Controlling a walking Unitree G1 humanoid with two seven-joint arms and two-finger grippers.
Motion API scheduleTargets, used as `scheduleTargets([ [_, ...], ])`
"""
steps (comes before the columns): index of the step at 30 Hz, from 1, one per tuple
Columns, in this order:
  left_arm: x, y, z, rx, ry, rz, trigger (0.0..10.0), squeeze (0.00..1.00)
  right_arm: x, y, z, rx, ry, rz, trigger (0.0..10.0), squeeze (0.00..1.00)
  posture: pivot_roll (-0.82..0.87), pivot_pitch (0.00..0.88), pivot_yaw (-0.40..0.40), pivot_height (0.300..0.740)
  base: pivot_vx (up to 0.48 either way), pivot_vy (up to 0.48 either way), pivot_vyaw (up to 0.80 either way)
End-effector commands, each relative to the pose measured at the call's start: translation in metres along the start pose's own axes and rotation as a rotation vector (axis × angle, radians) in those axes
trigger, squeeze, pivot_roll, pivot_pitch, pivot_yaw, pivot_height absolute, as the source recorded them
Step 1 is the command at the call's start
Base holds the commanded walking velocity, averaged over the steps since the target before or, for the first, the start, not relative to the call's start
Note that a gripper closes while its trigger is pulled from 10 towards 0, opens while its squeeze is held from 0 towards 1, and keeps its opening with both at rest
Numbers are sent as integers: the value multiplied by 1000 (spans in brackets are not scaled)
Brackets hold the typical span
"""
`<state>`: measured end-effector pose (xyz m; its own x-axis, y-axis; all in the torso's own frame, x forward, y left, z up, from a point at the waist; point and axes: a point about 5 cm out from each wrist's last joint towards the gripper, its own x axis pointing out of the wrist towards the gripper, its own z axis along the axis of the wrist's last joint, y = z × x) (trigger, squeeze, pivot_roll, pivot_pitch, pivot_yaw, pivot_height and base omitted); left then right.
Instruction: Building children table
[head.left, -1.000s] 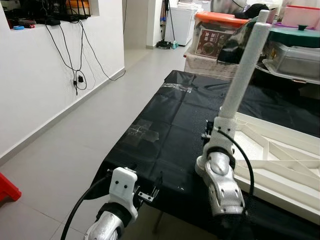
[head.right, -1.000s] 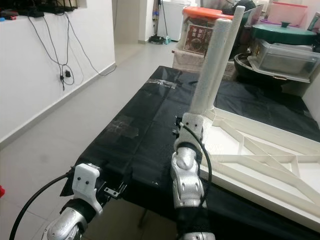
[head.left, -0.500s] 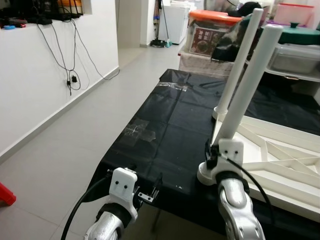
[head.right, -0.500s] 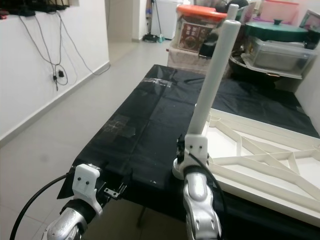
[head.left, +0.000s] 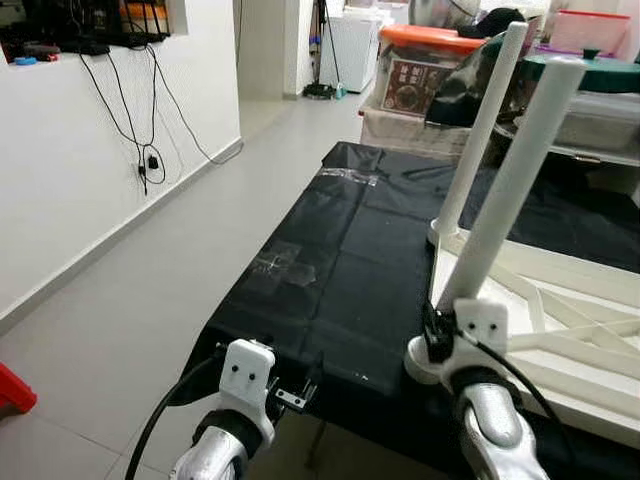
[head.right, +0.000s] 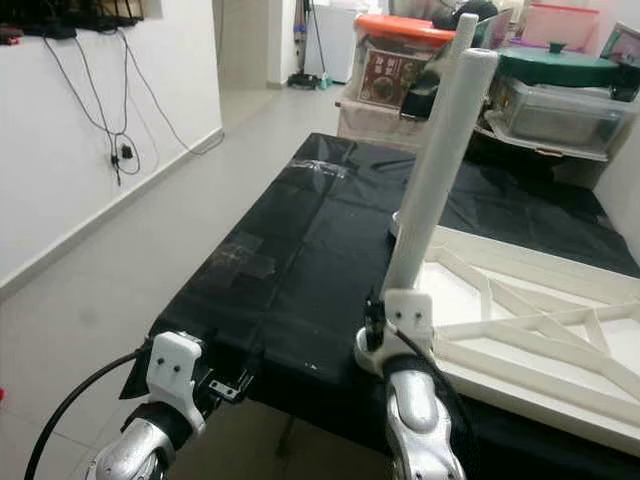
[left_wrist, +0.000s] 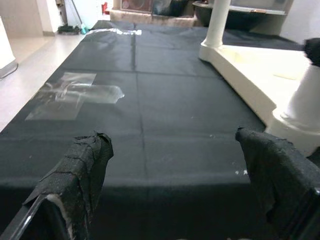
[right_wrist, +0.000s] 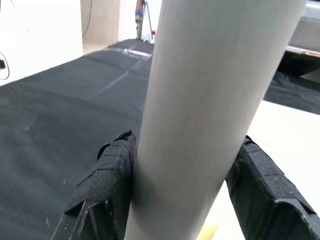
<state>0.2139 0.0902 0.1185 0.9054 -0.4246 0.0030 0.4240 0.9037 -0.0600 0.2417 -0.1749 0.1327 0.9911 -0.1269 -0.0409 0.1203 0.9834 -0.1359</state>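
A white children's table top (head.left: 560, 330) lies upside down on a table draped in a black cover (head.left: 330, 270), its ribbed underside facing up with raised diagonal braces. One white table leg (head.left: 478, 130) already stands upright at the top's far left corner, a smooth round tube rising from a flared socket. A second, matching white leg (head.right: 440, 170) stands at the near left corner, tilted slightly to the right, its foot in the round socket there (head.left: 425, 362). The right gripper (right_wrist: 185, 200) clamps this leg low down, its black padded fingers (right_wrist: 112, 185) pressed on either side of the tube. The left gripper (left_wrist: 175, 185) hovers at the near edge of the black cover, its fingers spread wide and holding nothing.
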Motion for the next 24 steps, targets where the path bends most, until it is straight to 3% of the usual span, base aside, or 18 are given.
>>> scheduleTargets([
  [1,-1,2,-6,-3,33,4,10000,0,-3,-15,-11,-19,66,-64,10000,0,85,0,-48,740,0,0,0],
  [6,-1,3,-9,-3,47,8,10000,0,-1,-6,-15,7,85,-41,10000,0,93,0,-49,740,0,0,-441],
  [13,-3,6,-10,-7,54,25,10000,0,0,-1,-7,-7,81,-32,10000,0,91,0,-49,740,0,0,0],
  [20,-4,6,-11,-9,64,18,10000,0,-4,-7,-9,-12,116,-105,10000,0,93,0,-50,740,0,402,0],
  [24,-4,5,-11,-7,63,17,10000,0,-5,-13,-10,-25,136,-155,10000,0,91,0,-50,740,0,0,0],
])
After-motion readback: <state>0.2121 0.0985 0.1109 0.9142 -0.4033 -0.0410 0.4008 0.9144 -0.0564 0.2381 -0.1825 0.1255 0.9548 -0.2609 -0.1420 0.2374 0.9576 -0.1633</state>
